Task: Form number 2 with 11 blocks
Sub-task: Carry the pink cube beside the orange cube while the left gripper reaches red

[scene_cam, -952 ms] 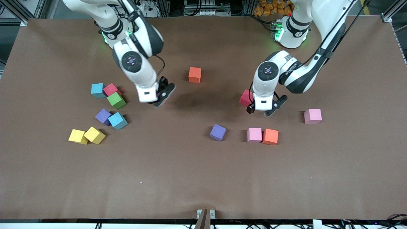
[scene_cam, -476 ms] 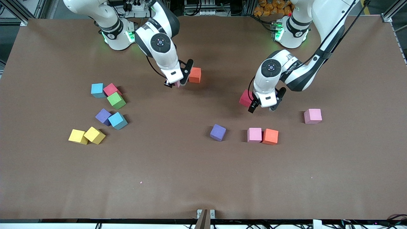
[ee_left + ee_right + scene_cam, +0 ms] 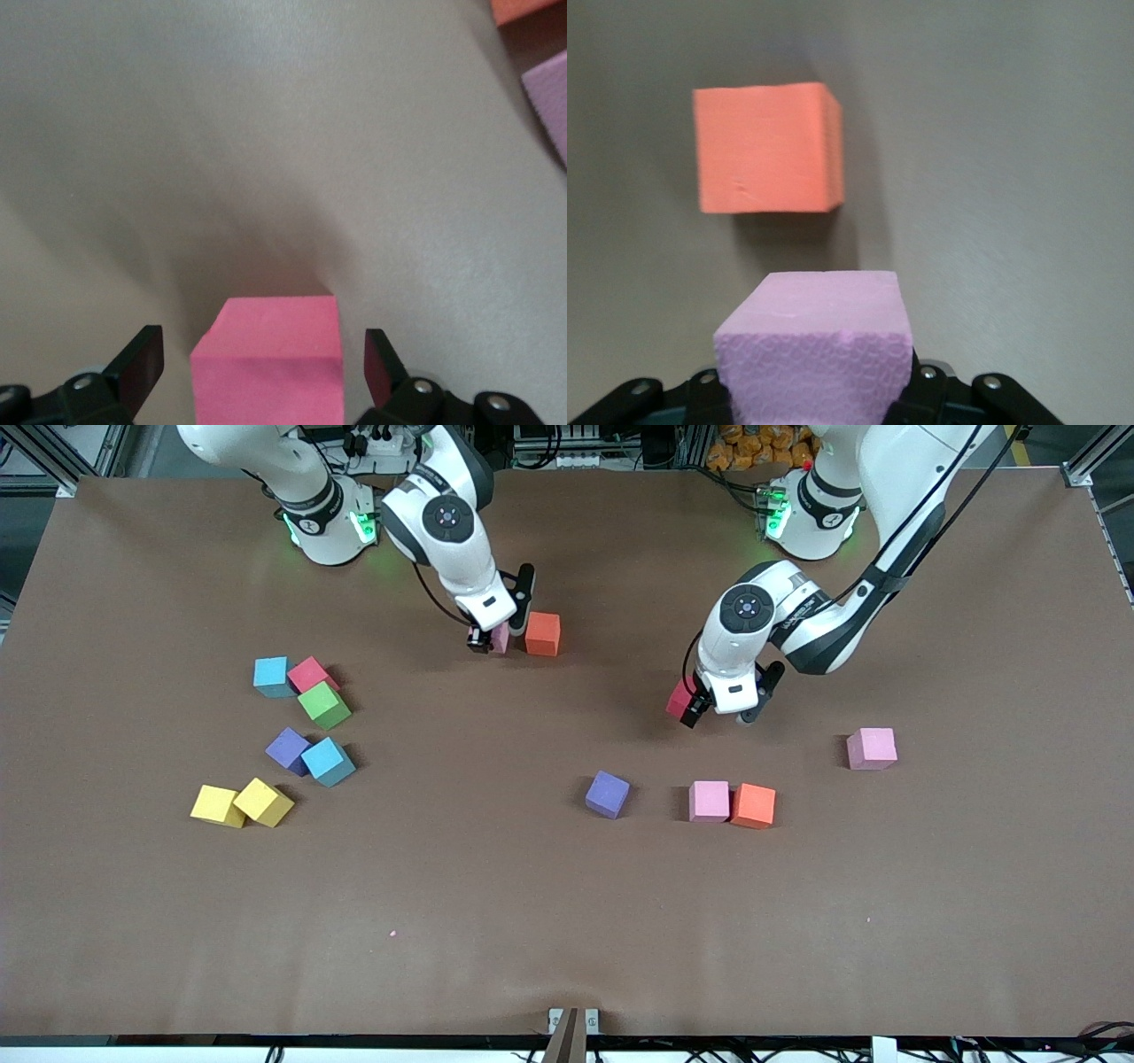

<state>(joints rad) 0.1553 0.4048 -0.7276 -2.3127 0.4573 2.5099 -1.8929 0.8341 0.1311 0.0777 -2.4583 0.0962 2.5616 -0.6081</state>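
Right end effector (image 3: 493, 640), now lower beside orange cube (image 3: 542, 634)

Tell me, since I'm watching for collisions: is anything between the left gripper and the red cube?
Nothing visible. The left gripper is open, its fingers apart on either side of the red cube, bare table around it.

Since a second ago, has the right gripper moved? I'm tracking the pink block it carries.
Yes. The right gripper, shut on a light pink block, went from near the green cube to beside the orange block.
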